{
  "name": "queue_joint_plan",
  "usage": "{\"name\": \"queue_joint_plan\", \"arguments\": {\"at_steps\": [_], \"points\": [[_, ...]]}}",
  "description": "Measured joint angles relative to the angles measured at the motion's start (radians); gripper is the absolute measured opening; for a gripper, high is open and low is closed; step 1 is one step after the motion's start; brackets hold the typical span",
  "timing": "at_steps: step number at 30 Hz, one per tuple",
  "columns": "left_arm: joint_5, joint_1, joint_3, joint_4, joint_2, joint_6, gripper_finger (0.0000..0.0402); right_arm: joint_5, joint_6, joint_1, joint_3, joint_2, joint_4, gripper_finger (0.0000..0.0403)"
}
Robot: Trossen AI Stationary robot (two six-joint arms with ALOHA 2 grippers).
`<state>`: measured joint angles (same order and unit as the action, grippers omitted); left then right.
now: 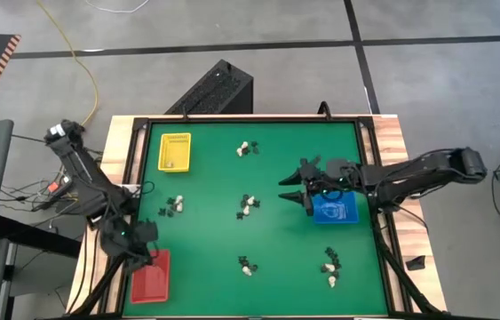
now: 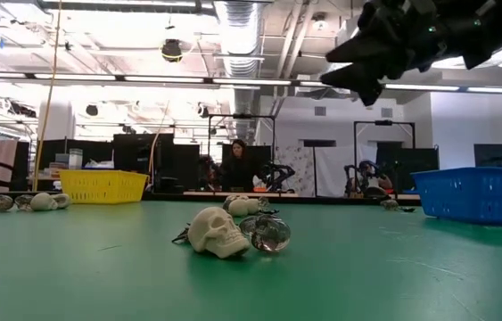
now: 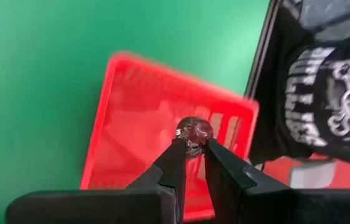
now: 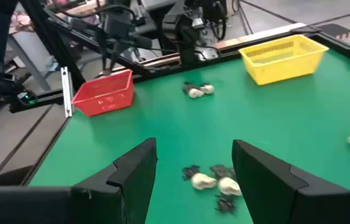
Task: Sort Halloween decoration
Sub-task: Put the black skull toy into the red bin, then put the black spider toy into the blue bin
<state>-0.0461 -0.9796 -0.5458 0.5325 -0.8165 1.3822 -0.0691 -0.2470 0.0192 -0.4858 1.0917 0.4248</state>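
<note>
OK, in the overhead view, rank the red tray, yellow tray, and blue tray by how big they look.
1. Blue tray, partly hidden by the right gripper.
2. Red tray and yellow tray: too alike to rank.

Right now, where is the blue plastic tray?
In the high view the blue plastic tray sits on the green table's right side, directly under the right gripper.

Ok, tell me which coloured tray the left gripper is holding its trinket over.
The red tray, at the table's near-left corner. The left gripper pinches a small round trinket above it.
</note>
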Motion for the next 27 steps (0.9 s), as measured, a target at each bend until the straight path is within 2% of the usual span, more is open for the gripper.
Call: {"name": "queue_joint_plan", "arguments": {"at_steps": [5,8,14,22,27], "points": [[0.008,-0.051,0.037,0.002,-0.011,0.033,0.004,0.074,-0.041,-0.052,-0.03,0.117,0.046,0.0239],[0.046,-0.051,0.039,0.0,-0.022,-0.005,0.004,0.077,-0.081,-0.066,-0.058,0.171,0.05,0.0239],[0.049,-0.031,0.039,0.026,-0.024,-0.063,0.0045,0.08,-0.097,-0.103,-0.111,0.262,0.047,0.0239],[0.07,0.015,0.039,0.052,-0.025,-0.091,0.0106,0.075,-0.096,-0.118,-0.17,0.331,0.046,0.0239],[0.143,0.06,0.039,0.032,-0.025,-0.147,0.0143,0.073,-0.096,-0.117,-0.175,0.333,0.047,0.0239]]}}
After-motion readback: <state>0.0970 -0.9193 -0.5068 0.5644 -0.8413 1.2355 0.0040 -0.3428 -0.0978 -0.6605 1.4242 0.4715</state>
